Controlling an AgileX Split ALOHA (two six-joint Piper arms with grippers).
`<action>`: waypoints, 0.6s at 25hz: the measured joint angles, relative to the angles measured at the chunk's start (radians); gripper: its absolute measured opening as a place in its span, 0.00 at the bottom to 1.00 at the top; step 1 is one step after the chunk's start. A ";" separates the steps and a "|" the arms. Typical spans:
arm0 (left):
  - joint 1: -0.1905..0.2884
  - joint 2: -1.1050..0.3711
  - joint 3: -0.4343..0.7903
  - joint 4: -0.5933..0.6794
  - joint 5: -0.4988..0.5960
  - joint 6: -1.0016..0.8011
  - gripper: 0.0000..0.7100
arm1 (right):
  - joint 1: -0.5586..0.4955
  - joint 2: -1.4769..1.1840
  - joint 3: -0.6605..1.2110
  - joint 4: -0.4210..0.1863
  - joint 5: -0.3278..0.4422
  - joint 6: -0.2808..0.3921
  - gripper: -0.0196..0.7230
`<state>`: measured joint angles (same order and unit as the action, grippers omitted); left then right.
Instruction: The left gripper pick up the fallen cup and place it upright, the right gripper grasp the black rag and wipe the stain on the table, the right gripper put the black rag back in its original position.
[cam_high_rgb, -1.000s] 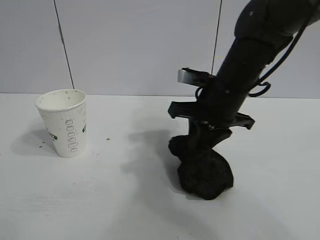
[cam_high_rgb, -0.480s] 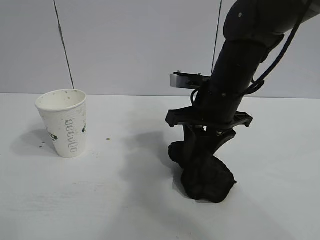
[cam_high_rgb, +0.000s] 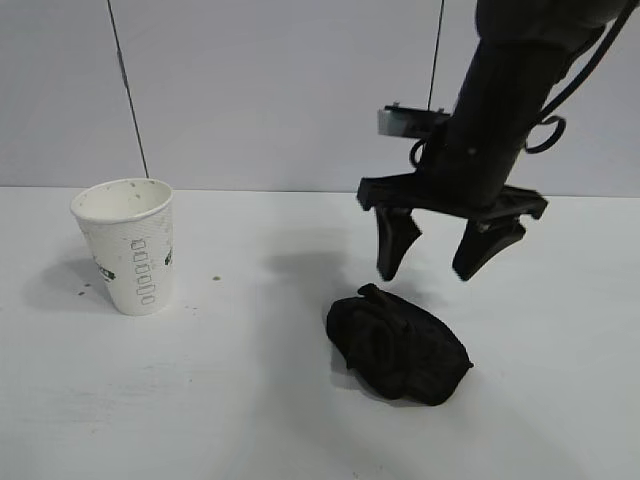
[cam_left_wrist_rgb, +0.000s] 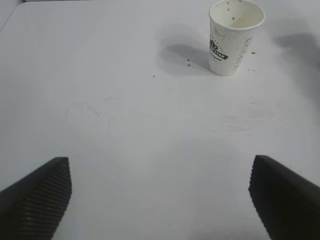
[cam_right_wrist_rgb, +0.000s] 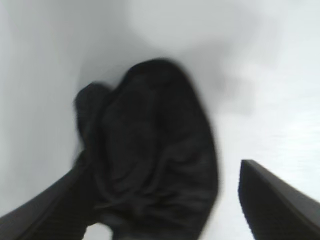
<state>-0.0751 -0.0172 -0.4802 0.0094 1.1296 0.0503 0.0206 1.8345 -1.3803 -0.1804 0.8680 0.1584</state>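
On the worktop (cam_high_rgb: 250, 420) we count one upright cup (cam_high_rgb: 128, 246), one black rag (cam_high_rgb: 397, 345); right gripper (cam_high_rgb: 437, 254) above it, jaws released; left gripper (cam_left_wrist_rgb: 160, 195) jaws released.

The right gripper (cam_high_rgb: 438, 256) hangs above the table surface on an arm that descends steeply from the upper right of the exterior view, with both pointed fingers (cam_high_rgb: 395, 245) directed downward, spread apart and holding nothing. The left gripper (cam_left_wrist_rgb: 160, 197) points forward and downward, its two ribbed fingers (cam_left_wrist_rgb: 37, 197) set wide apart and empty.
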 joint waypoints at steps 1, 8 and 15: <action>0.000 0.000 0.000 0.000 0.000 0.000 0.98 | -0.054 -0.021 0.000 -0.017 0.012 0.005 0.70; 0.000 0.000 0.000 0.000 0.000 0.000 0.98 | -0.387 -0.249 0.000 0.003 0.081 -0.029 0.69; 0.000 0.000 0.000 0.000 0.000 0.000 0.98 | -0.469 -0.651 0.000 0.094 0.106 -0.098 0.69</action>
<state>-0.0751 -0.0172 -0.4802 0.0094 1.1296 0.0503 -0.4487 1.1835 -1.3803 -0.0859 0.9745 0.0603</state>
